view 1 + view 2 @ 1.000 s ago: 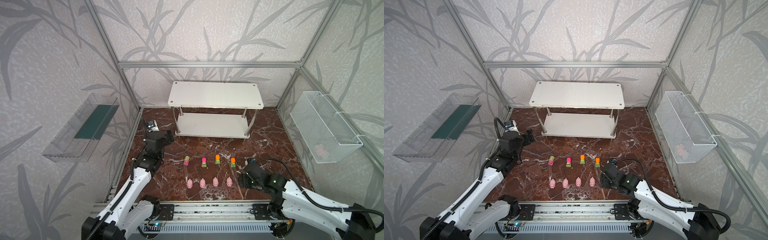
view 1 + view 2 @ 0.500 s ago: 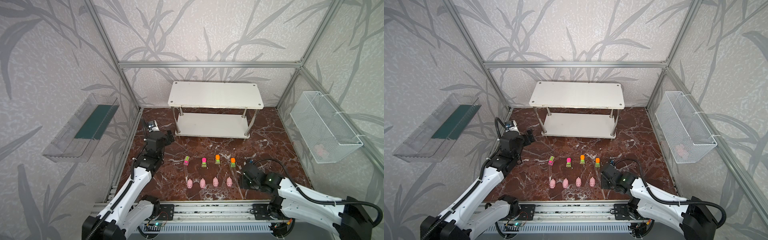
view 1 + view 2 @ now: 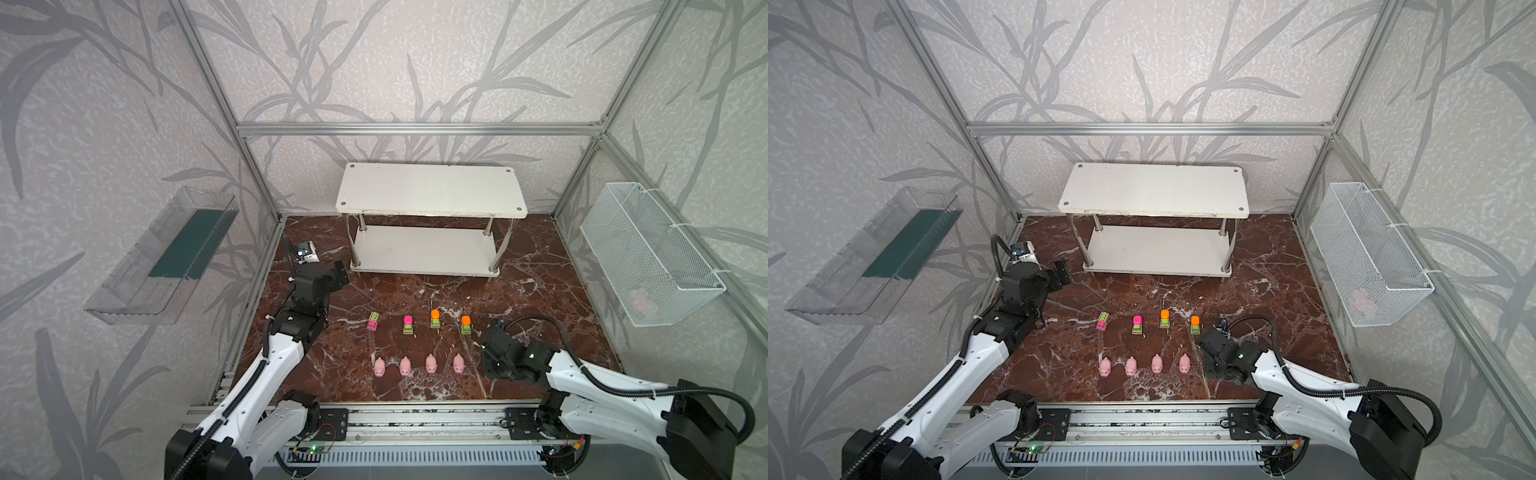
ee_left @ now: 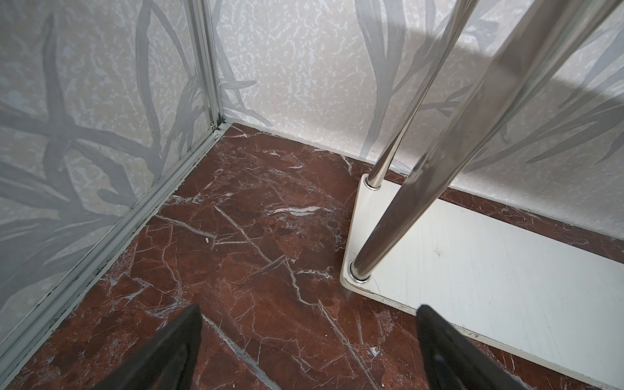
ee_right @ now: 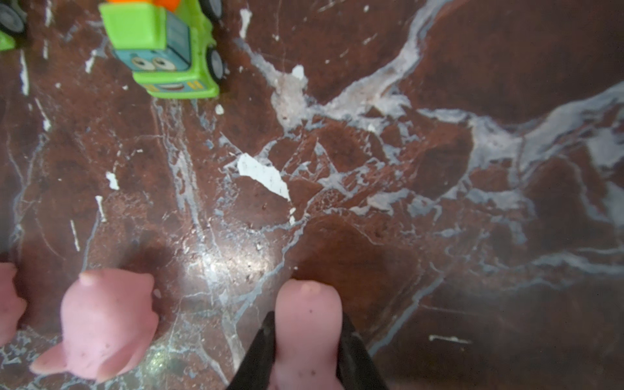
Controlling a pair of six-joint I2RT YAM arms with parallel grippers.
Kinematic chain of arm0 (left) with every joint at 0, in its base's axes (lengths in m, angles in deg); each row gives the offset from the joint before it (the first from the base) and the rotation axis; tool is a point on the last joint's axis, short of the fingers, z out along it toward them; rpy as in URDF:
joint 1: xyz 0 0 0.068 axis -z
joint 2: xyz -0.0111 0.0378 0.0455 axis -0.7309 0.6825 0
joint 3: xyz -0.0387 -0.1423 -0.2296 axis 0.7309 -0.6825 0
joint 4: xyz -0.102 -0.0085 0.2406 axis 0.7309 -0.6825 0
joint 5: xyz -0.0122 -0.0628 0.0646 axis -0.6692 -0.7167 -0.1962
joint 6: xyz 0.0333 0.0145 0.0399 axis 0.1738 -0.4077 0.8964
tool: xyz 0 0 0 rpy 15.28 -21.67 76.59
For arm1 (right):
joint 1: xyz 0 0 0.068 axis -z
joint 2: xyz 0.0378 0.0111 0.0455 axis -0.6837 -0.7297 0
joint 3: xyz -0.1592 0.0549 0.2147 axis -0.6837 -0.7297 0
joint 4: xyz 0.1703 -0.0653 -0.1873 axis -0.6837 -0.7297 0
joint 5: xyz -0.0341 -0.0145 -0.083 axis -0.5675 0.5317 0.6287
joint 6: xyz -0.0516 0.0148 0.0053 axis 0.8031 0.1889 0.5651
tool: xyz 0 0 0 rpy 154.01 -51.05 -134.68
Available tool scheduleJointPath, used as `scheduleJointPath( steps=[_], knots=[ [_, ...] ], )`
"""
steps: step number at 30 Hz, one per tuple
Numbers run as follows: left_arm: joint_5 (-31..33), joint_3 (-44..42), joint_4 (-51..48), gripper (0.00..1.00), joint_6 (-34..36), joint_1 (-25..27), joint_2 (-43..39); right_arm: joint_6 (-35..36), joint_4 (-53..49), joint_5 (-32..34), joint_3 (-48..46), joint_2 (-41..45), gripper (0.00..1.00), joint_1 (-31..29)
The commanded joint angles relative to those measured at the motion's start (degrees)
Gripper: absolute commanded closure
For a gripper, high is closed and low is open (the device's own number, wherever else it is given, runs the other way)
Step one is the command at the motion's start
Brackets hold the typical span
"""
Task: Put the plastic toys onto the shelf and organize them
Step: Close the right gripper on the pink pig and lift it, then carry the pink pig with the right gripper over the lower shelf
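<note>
the end effector (image 5: pixel 306 320) pinches a pink pig (image 5: pixel 305 304), a second pig (image 5: pixel 108 320) just beside, a green car (image 5: pixel 162 50) apart.

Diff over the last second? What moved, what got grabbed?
The right tool closed on the small pink pig figure beside the pig row. Unchanged: left tool open by the white two-tier shelf; four neon toy cars and four other pink pigs in their rows.

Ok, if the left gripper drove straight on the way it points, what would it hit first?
Most likely the shelf: the open left gripper aims at its near lower corner, by the chrome post. Only bare floor lies between them. Height is hard to judge.
</note>
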Motion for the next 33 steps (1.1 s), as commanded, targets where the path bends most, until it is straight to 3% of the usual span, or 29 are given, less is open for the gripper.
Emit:
scheduleJointPath(
  steps=[1,4,7,15,24,33],
  knots=[
    [0.03,-0.23,0.37,0.04,-0.85,0.15,0.33,2.51,-4.69,3.81,4.65,2.08,0.72,-0.38],
    [-0.18,-0.09,0.19,0.04,-0.92,0.15,0.17,6.51,-6.48,6.27,9.86,3.62,0.72,0.44],
    [-0.43,-0.15,0.19,0.04,-1.11,0.15,-0.01,13.29,-5.13,4.29,16.58,0.99,0.71,4.3],
    [-1.07,-0.44,0.1,0.04,-1.74,0.17,-0.21,25.3,5.16,0.95,31.15,-15.43,0.71,14.11],
    [-2.1,-0.44,0.37,0.04,-2.11,0.15,0.13,30.55,16.5,0.11,34.39,-26.62,0.72,21.31],
    [-1.87,-0.56,0.19,0.04,-2.17,0.15,0.31,33.28,23.22,-0.48,36.66,-32.01,0.72,24.97]
  ],
)
